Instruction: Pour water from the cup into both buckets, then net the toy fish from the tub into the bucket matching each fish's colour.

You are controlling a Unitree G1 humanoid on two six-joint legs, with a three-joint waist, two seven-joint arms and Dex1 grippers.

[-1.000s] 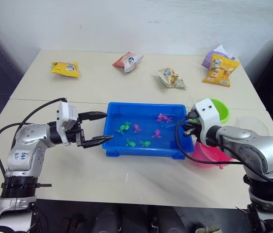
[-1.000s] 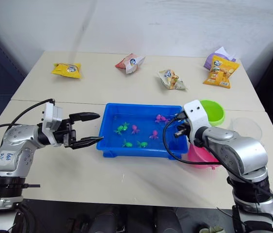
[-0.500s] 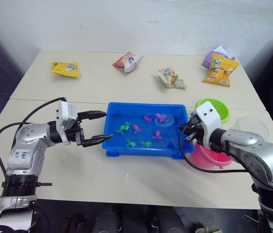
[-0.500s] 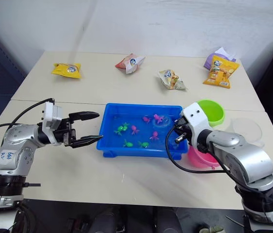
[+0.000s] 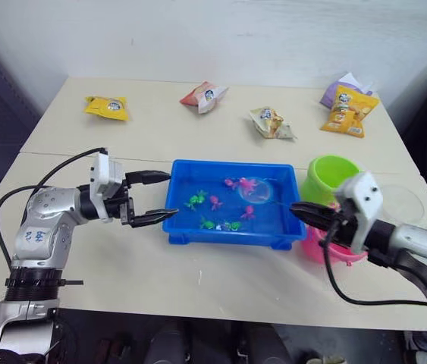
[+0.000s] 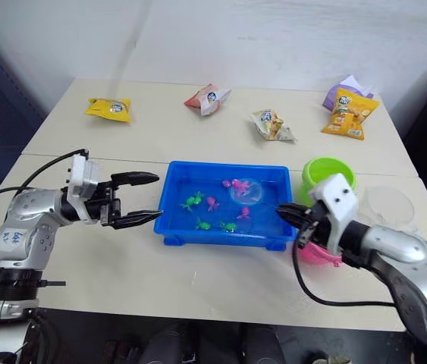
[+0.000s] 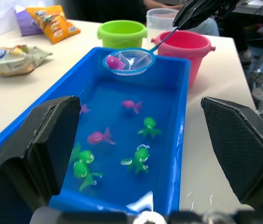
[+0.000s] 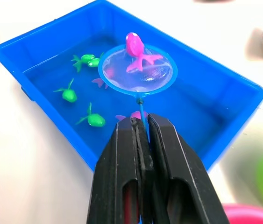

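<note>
The netting stage is under way: the blue-rimmed net (image 8: 136, 70) is carrying 1 pink fish (image 8: 136, 50) just above the water in the blue tub (image 5: 230, 234), which is sitting around the table's (image 5: 152, 129) middle, and several green and pink fish are lying in the water, so most sorting looks undone. The right gripper (image 8: 140, 140) is reaching in from the tub's right end, fingers clamped on the net's thin handle. The pink bucket (image 7: 183, 44) and lime green bucket (image 5: 334, 174) are standing beside that end, the clear cup (image 5: 404, 202) beyond them. The left gripper (image 5: 152, 199) is hovering at the tub's left end, fingers spread and empty.
</note>
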